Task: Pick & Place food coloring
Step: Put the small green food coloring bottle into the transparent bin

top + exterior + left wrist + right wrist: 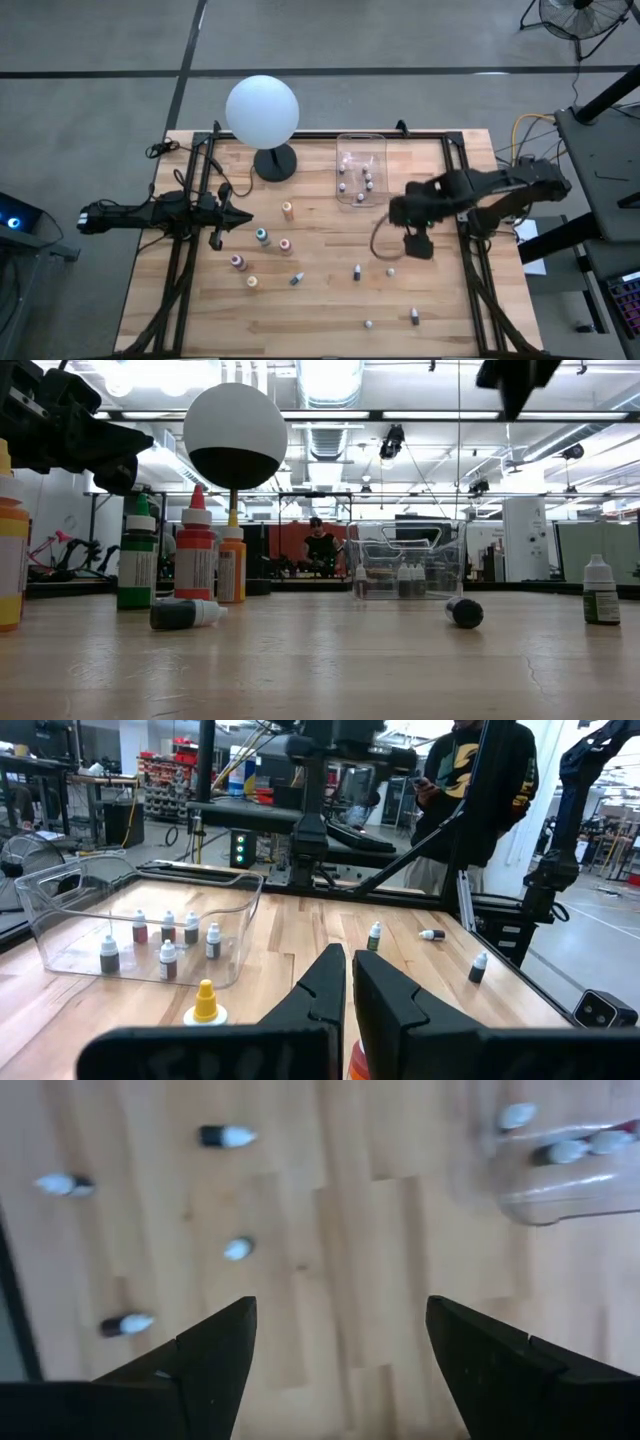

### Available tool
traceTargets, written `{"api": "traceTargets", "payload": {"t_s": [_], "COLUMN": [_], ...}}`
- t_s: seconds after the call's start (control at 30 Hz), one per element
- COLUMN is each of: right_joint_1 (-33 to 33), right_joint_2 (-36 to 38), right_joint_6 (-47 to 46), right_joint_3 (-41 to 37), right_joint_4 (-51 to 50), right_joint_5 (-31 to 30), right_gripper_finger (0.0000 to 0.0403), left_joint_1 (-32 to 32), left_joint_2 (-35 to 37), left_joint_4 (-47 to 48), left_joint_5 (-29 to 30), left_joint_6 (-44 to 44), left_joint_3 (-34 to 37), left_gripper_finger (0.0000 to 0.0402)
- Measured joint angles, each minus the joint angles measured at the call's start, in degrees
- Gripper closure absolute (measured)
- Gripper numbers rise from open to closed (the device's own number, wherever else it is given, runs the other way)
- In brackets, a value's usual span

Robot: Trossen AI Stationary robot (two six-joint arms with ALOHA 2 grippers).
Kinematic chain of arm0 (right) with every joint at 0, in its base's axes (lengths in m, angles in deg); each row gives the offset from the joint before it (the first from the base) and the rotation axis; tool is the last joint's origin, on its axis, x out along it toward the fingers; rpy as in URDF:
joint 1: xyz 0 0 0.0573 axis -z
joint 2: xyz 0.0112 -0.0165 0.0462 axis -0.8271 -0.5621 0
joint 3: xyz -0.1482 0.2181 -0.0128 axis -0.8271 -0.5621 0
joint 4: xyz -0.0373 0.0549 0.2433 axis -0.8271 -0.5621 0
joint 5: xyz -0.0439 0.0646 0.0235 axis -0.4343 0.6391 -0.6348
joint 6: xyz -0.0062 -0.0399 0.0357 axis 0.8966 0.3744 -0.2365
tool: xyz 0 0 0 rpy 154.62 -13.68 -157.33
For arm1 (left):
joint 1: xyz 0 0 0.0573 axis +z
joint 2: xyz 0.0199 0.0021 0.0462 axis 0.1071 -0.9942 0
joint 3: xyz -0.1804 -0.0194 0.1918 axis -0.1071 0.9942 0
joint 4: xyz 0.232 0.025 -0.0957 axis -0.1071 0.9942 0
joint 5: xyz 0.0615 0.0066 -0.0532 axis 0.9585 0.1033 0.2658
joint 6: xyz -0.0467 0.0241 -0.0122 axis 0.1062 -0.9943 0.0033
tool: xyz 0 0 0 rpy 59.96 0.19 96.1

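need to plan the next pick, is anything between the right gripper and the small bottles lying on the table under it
Nothing visible. The right gripper hangs open above bare wood, empty, and the nearest small bottles lie loose with clear table around them. The clear bin sits off to one side, not in the path down.

Lighting even and bright, from ceiling fixtures [330,375] that flare white in the low view. The white globe lamp [235,436] reads dark on its underside there. Table [330,310] in the high view shows only soft, short shadows, no hard glare. Right wrist view is motion-blurred: small bottles [225,1136] smear. Left wrist view is sharp in the distance, with near fingers [385,1005] soft.
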Motion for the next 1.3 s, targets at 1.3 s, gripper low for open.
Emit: {"api": "traceTargets", "payload": {"t_s": [1.3], "right_joint_1": [-17.3], "right_joint_2": [-8.5], "right_joint_6": [-4.7], "right_joint_3": [-17.2], "right_joint_4": [20.7], "right_joint_5": [-3.3], "right_gripper_finger": [0.0143], "left_joint_1": [0.0], "left_joint_2": [0.0], "left_joint_4": [0.0], "left_joint_5": [0.0], "left_joint_6": [0.0], "left_joint_3": [0.0], "left_gripper_finger": [0.0401]}}
